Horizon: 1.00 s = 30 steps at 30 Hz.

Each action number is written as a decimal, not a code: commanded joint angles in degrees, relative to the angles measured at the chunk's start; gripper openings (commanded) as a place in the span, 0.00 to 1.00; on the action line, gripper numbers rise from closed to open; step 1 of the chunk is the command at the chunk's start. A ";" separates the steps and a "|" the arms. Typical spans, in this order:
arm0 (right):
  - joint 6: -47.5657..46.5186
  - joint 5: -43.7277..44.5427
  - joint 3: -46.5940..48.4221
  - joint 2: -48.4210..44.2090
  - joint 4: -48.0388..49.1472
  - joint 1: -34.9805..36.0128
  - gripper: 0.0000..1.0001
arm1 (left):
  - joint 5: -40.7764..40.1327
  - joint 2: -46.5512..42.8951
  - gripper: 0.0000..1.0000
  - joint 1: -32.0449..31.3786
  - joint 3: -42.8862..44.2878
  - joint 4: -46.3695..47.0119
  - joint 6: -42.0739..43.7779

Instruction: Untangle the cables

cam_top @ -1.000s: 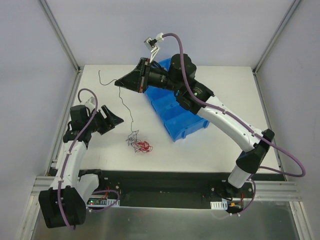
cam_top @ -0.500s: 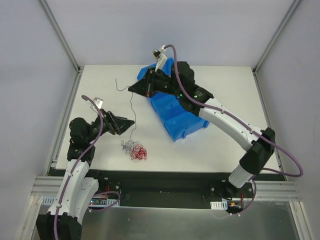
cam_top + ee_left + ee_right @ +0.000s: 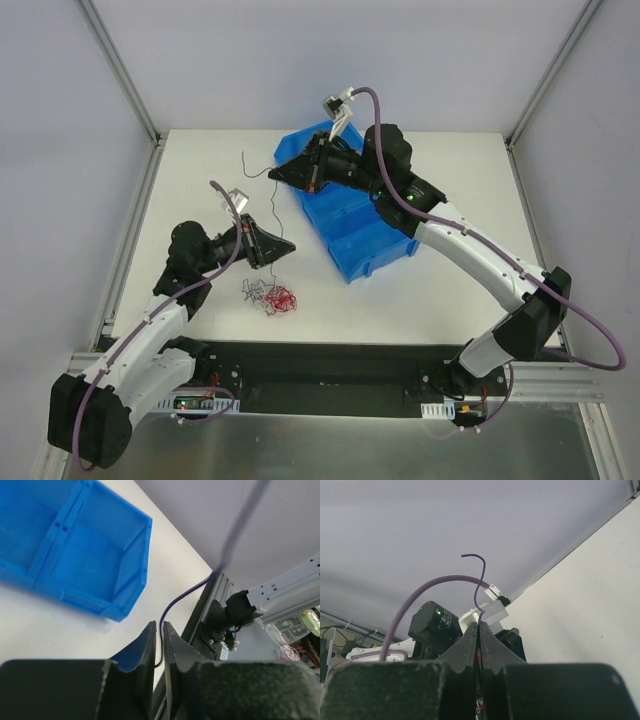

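- The dark cable [image 3: 245,158] is thin and held up in the air at the far side of the tabletop [image 3: 455,200]. Its loose end curls out to the left.
- The red cable [image 3: 286,297] lies in a small curly heap near the front edge. The white cable [image 3: 252,290] is touching it on the left, and some dark wire is mixed in.
- The right end effector [image 3: 275,173] has its two fingers pressed together on the dark cable [image 3: 479,580]. In the right wrist view the end of the cable sticks up past the tips [image 3: 479,626] and bends like a hook.
- The left end effector [image 3: 290,245] hangs well above the heap and points right. Its fingers [image 3: 150,645] are almost together, with only a thin slit between them. A thin dark line sits in that slit, so it looks pinched.
- The blue bin [image 3: 360,250] sits on the tabletop to the right of the heap. The right arm reaches over it.
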 commanded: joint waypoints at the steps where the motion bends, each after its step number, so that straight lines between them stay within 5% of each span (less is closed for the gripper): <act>1: -0.19 -0.53 1.17 -0.09 1.69 -0.01 0.07 | -4.16 -3.26 0.00 -0.59 7.58 -7.67 7.43; 5: -2.12 -0.34 4.85 3.59 -3.06 -0.01 0.29 | -14.00 -7.92 0.00 -0.59 15.32 -22.82 13.17; 10: -5.81 -3.15 3.90 6.06 -3.60 -0.18 0.51 | -23.24 -11.36 0.00 -0.50 22.70 -29.94 12.74; 17: -11.79 -4.40 -9.96 4.22 16.84 0.78 0.72 | -31.96 -8.02 0.00 -0.50 31.58 -37.08 7.99; 24: -12.32 -4.66 -12.72 8.78 29.44 5.08 0.76 | -32.22 -4.24 0.00 -0.50 37.21 -38.31 6.94; 30: -6.36 2.46 -12.01 15.45 33.47 8.25 0.52 | -33.18 -3.01 0.00 -0.50 41.52 -38.23 7.90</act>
